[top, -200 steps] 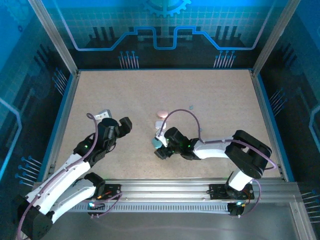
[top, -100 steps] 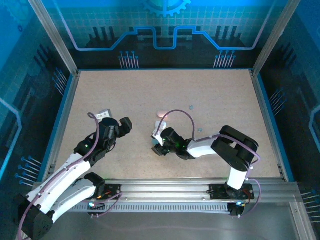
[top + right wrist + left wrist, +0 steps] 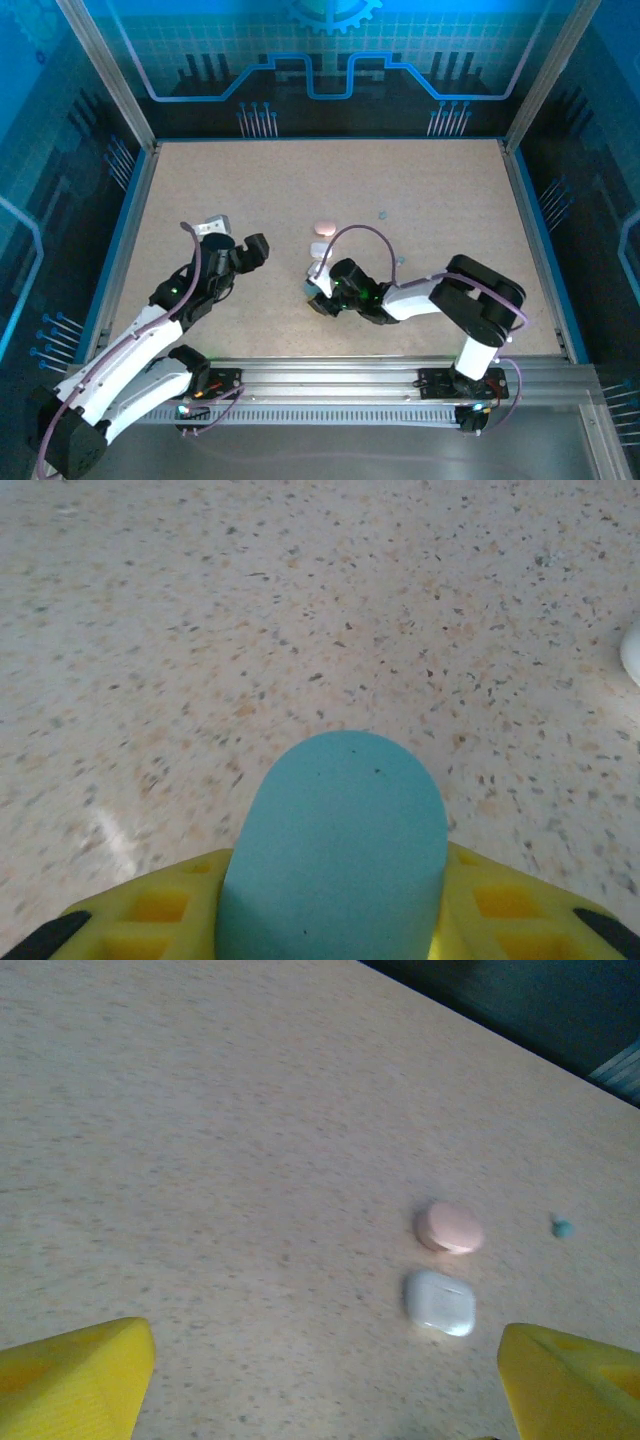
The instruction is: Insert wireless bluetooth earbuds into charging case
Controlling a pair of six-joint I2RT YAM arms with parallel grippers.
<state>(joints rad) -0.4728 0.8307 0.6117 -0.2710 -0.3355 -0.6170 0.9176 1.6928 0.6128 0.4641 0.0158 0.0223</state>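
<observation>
My right gripper [image 3: 319,296] is clamped on the blue case [image 3: 335,850], whose rounded end stands up between my 2 yellow fingers [image 3: 150,912]. Over the last second that arm swung in toward the white case [image 3: 440,1302] and drew back, so the blue case sits almost where it was, low over the table [image 3: 300,600]. My left gripper [image 3: 252,247] has crept slightly forward, fingers spread wide on nothing, facing the pink case [image 3: 449,1227]. 2 tiny bluish earbuds lie loose on the table beyond those cases, well apart from both grips. I judge that no earbud is seated yet, and I cannot tell whether the blue case is open.
</observation>
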